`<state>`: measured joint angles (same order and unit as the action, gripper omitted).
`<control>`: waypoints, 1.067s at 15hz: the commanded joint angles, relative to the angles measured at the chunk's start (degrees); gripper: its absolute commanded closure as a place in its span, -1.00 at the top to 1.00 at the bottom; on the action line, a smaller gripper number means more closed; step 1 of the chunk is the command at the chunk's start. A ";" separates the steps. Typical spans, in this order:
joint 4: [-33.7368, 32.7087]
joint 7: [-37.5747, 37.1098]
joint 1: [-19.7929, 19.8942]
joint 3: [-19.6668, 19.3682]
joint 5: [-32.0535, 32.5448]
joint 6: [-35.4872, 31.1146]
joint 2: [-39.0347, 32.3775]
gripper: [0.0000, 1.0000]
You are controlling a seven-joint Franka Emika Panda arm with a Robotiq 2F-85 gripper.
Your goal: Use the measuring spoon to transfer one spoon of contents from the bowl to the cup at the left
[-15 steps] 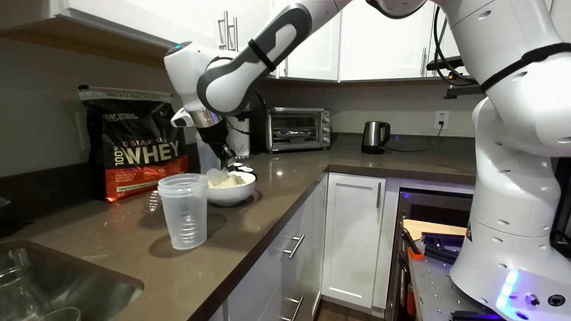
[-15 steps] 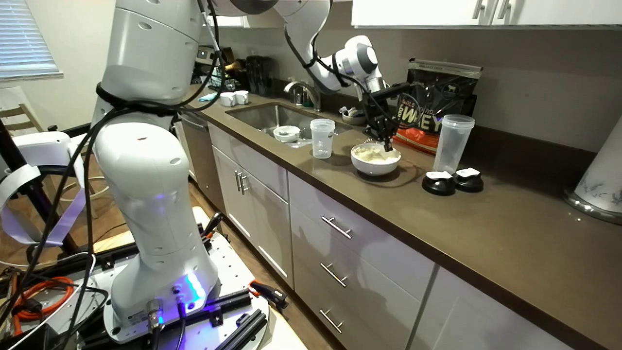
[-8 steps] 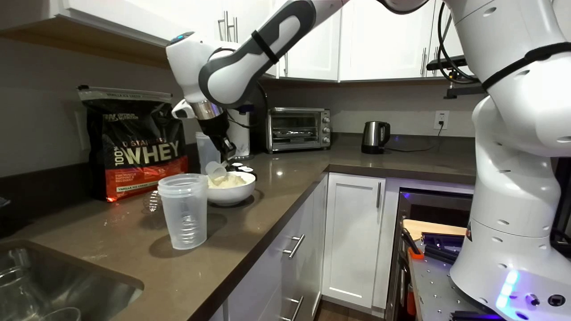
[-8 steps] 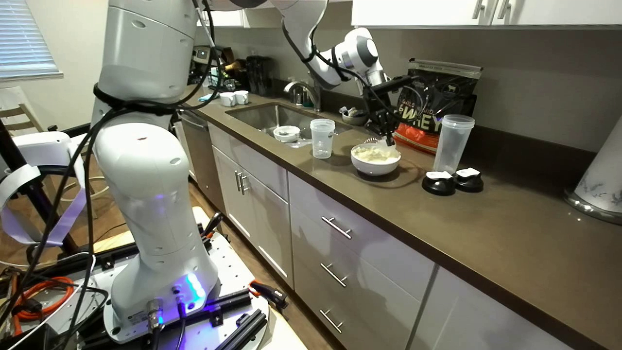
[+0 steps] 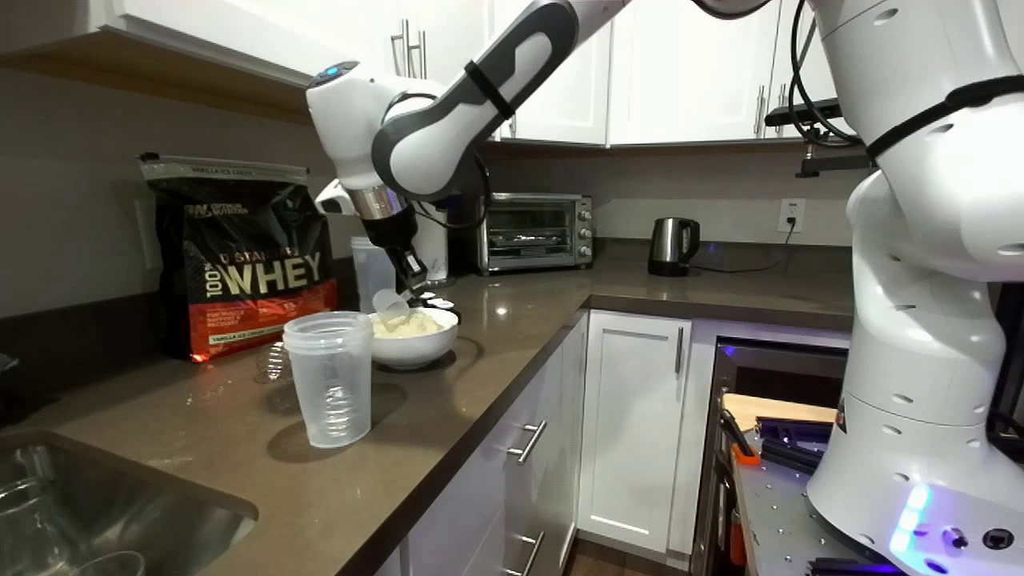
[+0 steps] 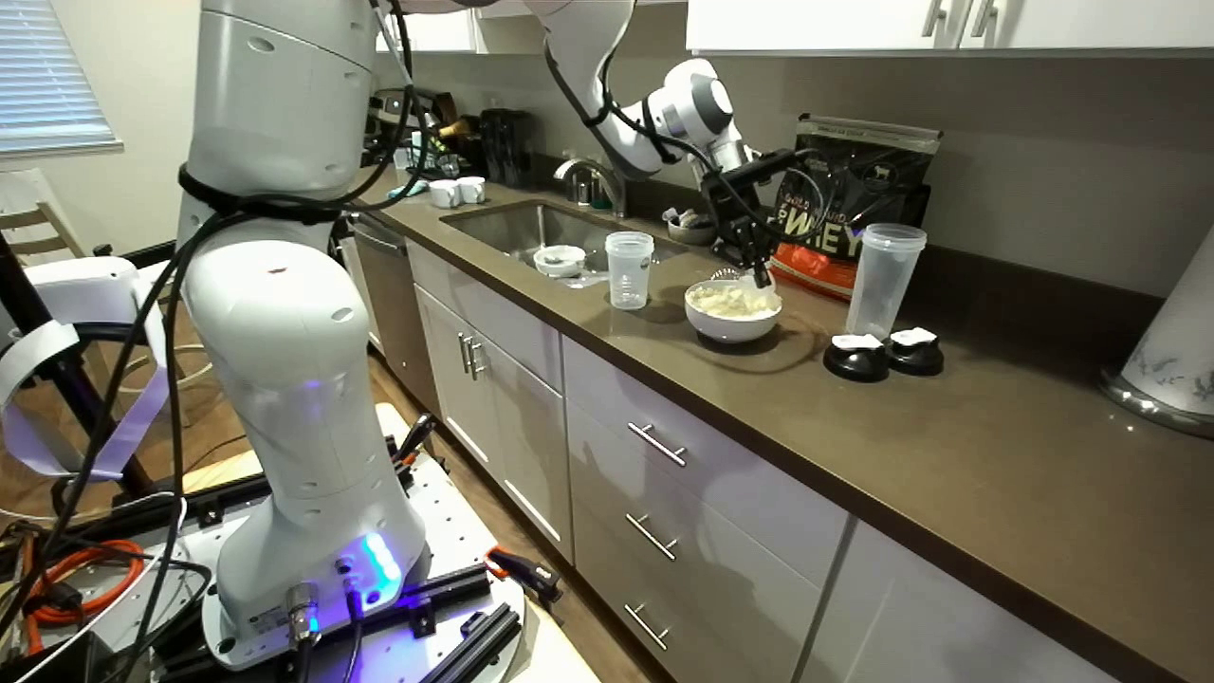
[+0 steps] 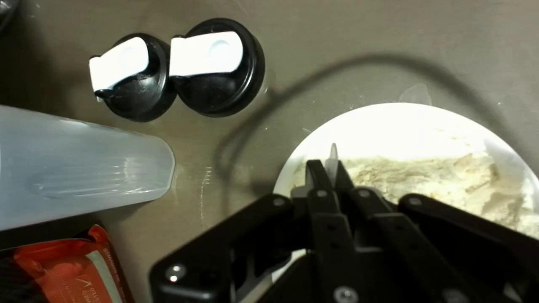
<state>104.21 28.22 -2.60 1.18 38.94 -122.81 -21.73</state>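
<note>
My gripper (image 5: 414, 288) is over the bowl's side, pointing down, and is shut on the handle of the measuring spoon (image 5: 390, 304). In the wrist view the thin pale handle (image 7: 332, 156) stands between the fingertips; the scoop itself is hidden there. In an exterior view the pale scoop hangs tilted at the rim of the white bowl (image 5: 416, 350). I cannot tell whether it touches the off-white powder (image 5: 412, 325) or holds any. The clear cup (image 5: 330, 388) stands upright beside the bowl on the sink side; it also shows in an exterior view (image 6: 629, 272).
Another clear tumbler (image 6: 884, 285) stands behind two black lids with white flaps (image 6: 856, 358). A whey bag (image 5: 240, 264) stands against the wall. A wire whisk ball (image 5: 274, 362) lies behind the cup. The sink (image 5: 120, 504) and the counter's front edge (image 5: 480, 416) are near.
The scoop has risen slightly from lower in the powder. The gripper went up a little, then shifted slightly to the right in an exterior view. The bowl and cup have not moved.
</note>
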 commanded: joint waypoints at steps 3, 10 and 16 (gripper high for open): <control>5.70 -11.50 -0.93 -1.04 7.19 -8.10 2.05 -0.98; 5.86 -11.14 -0.52 -0.26 8.17 -5.60 1.91 -0.98; 5.58 -10.10 -0.35 0.01 7.39 -4.54 1.67 -0.98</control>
<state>108.79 16.97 -3.18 0.88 46.47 -128.43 -21.26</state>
